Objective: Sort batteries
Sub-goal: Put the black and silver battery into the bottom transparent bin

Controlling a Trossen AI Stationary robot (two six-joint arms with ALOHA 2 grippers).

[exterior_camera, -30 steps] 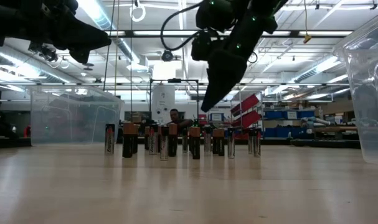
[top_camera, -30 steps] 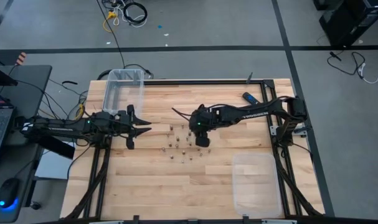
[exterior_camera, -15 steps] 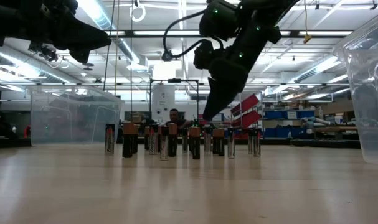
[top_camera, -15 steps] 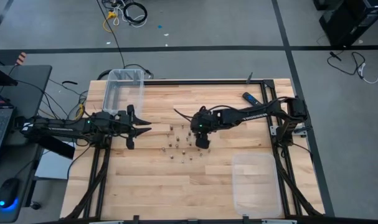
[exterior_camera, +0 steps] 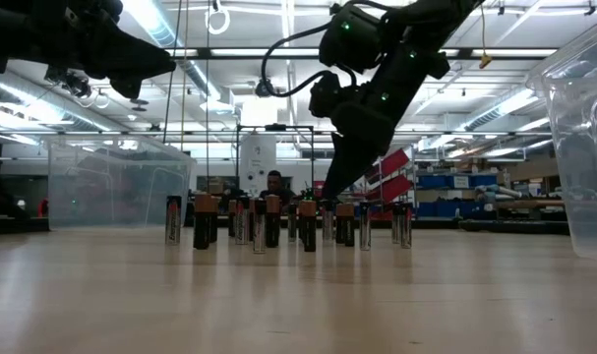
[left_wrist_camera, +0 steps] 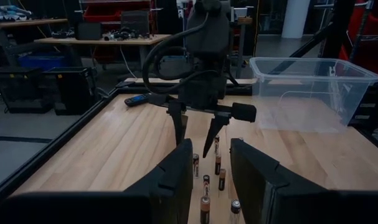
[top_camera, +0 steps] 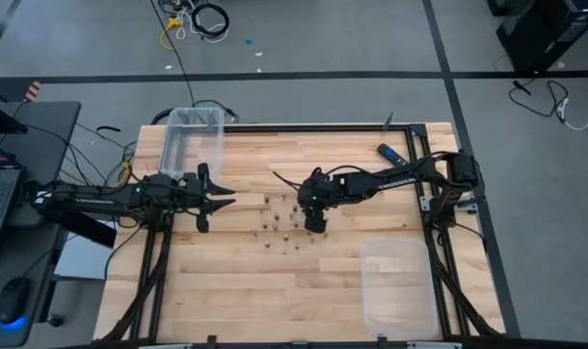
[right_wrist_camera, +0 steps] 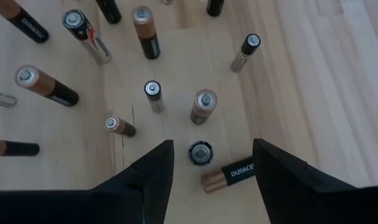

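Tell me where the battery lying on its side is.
In the right wrist view, the toppled Duracell battery lies between the open right end effector fingers, beside an upright battery.

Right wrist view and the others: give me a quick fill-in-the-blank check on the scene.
1. The right hand hangs over the small cylindrical batteries with its fingers ____.
2. One copper-and-black battery lies on its ____, while most others stand upright.
3. The left hand waits beside the clear plastic ____ at the table's far left corner.

Missing words: open; side; bin

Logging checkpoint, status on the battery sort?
Right gripper open, above an upright battery. Left gripper open, waiting table-left. A fallen Duracell cell lies close beside target.
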